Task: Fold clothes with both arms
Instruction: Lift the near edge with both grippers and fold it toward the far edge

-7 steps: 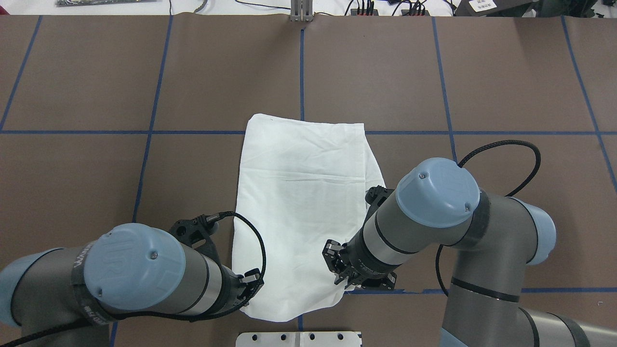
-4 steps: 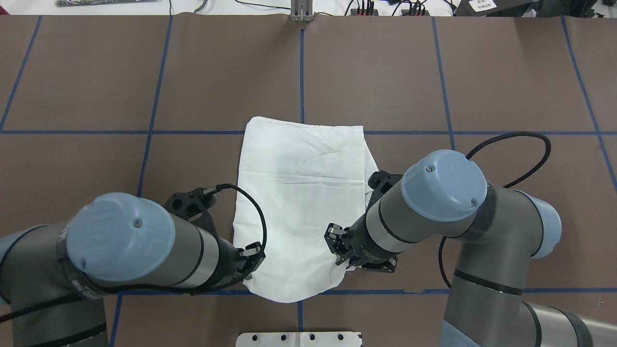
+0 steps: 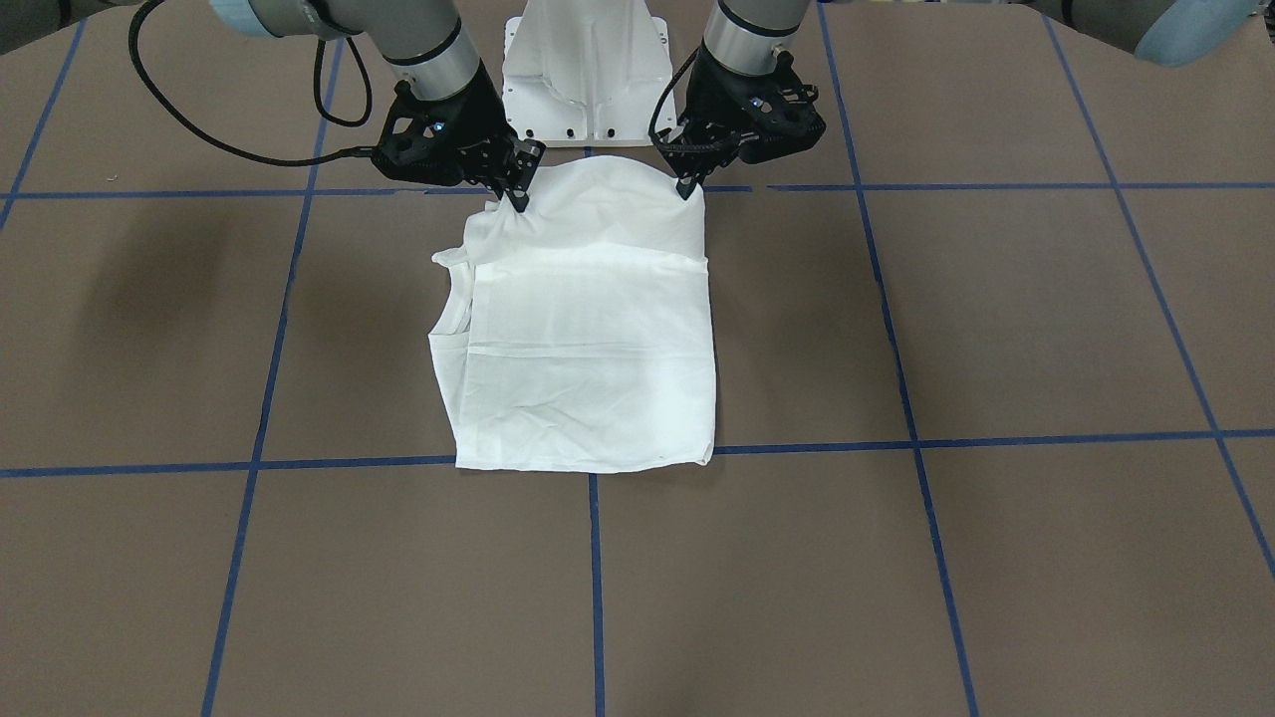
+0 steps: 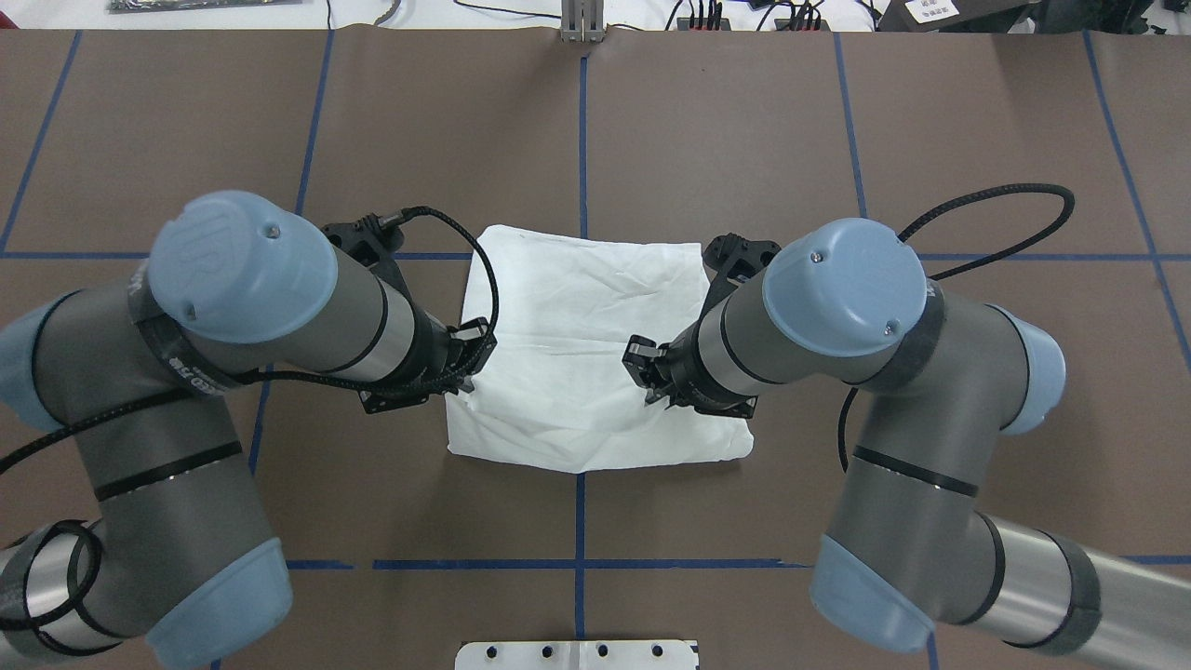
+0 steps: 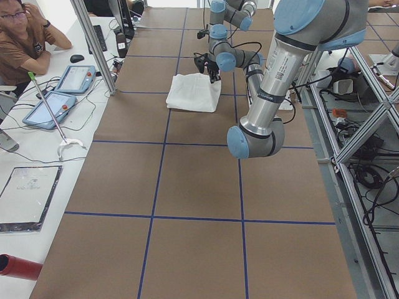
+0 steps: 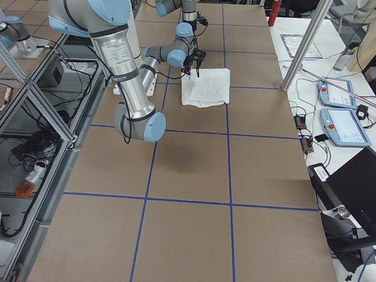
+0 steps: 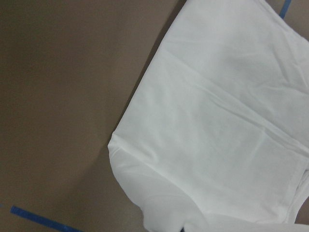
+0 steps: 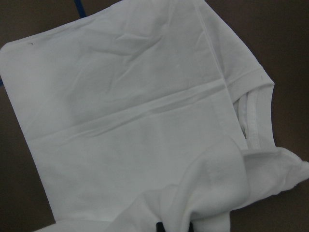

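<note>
Mid-fold now: our left gripper [image 3: 686,187] and right gripper [image 3: 521,199] are each clamped on the lifted six o'clock edge of the white short-sleeved cotton T-shirt [image 4: 577,307], which lies partly doubled at the middle of the brown blue-taped table [image 4: 930,140]; we reckon both should travel level toward twelve o'clock, evenly paced, landing edge on edge

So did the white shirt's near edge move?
Yes. The near edge of the white short-sleeved T-shirt moved away from the robot: it overlapped the near blue tape line, now lies beyond it.
</note>
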Robot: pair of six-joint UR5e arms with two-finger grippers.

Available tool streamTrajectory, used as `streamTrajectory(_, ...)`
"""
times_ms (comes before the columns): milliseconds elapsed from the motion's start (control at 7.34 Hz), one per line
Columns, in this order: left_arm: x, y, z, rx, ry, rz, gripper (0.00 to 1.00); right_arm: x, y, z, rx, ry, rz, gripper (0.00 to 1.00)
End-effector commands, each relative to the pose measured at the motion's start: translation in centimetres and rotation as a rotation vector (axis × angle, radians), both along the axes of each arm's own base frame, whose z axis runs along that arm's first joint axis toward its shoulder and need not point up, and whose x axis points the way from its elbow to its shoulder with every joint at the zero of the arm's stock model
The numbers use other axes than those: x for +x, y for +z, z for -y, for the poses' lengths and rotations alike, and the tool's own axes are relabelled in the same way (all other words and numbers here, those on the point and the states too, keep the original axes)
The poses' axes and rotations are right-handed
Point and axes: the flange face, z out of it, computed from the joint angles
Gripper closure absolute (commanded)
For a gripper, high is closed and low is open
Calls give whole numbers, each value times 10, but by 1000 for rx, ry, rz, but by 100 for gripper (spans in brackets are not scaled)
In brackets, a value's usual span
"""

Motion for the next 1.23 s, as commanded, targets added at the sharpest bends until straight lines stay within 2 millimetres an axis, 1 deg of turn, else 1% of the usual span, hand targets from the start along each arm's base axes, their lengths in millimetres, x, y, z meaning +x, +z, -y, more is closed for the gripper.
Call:
streamTrajectory(0, -12, 2, 34, 13, -27, -57, 100, -9, 13, 39, 30, 34, 0, 100)
streamTrajectory(136, 1, 7, 46, 18, -30, -69, 100, -17, 9, 58, 25, 54, -6, 100)
streamTrajectory(272, 11, 5, 55, 20, -33, -73, 100, -17, 6, 67, 22, 66, -8, 100)
streamTrajectory(408, 11, 3, 60, 20, -41, -73, 100, -8, 2, 77, 20, 81, -2, 100)
streamTrajectory(545, 11, 6, 65, 15, -47, -65, 100, -3, 3, 83, 18, 94, -5, 100)
streamTrajectory(681, 14, 12, 72, 11, -53, -58, 100, -1, 6, 90, 14, 102, -13, 100)
streamTrajectory(817, 18, 14, 79, 17, -61, -66, 100, -11, 8, 97, 6, 103, -27, 100)
streamTrajectory(953, 19, 12, 91, 15, -75, -62, 100, -28, 2, 110, -2, 105, -39, 100)
streamTrajectory(1089, 25, 9, 101, 12, -81, -58, 100, -31, 1, 120, -10, 113, -48, 100)
